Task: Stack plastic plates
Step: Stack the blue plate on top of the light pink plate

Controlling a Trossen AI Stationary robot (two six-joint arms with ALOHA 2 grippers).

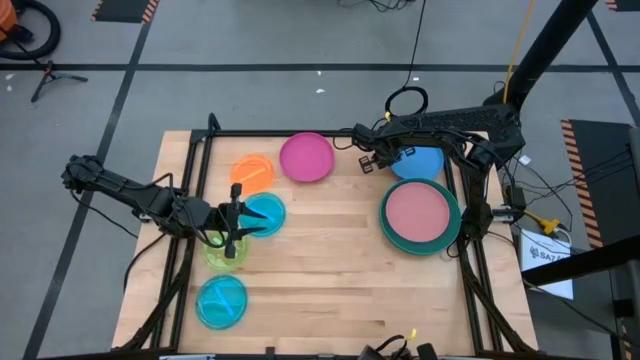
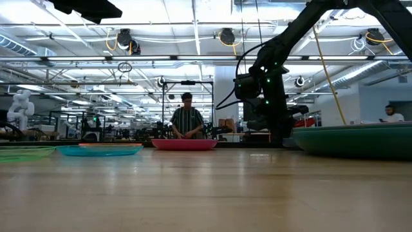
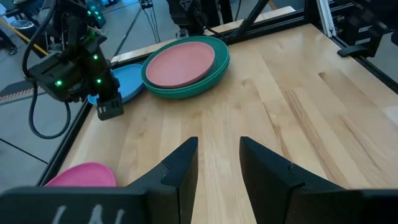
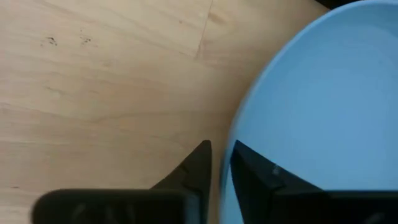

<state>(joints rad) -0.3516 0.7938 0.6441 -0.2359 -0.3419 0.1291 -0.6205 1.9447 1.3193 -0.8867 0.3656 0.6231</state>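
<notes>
My right gripper (image 1: 368, 158) stands at the left edge of the blue plate (image 1: 425, 162) near the table's far right and is closing on it. A pink plate (image 1: 418, 210) lies inside a teal plate (image 1: 395, 235) just nearer. My left gripper (image 1: 232, 222) is open and hovers on the left side, beside a cyan plate (image 1: 266, 212) and above a lime plate (image 1: 225, 255), touching neither. An orange plate (image 1: 252, 172), a magenta plate (image 1: 306, 157) and a second cyan plate (image 1: 221, 300) lie flat on the wood. My right gripper (image 4: 221, 152) has the blue plate's left rim (image 4: 231, 134) between its two fingers, one finger (image 4: 198, 163) outside over the wood and one (image 4: 258, 171) over the plate's inside. It comes from above, pointing down. The plate looks flat on the table.
Bare wood (image 1: 330, 260) fills the table's middle and near right. A black frame rail (image 1: 470, 200) runs along the right edge, close to the teal plate. Beyond the far edge, a person (image 2: 187, 116) stands in the room behind the table.
</notes>
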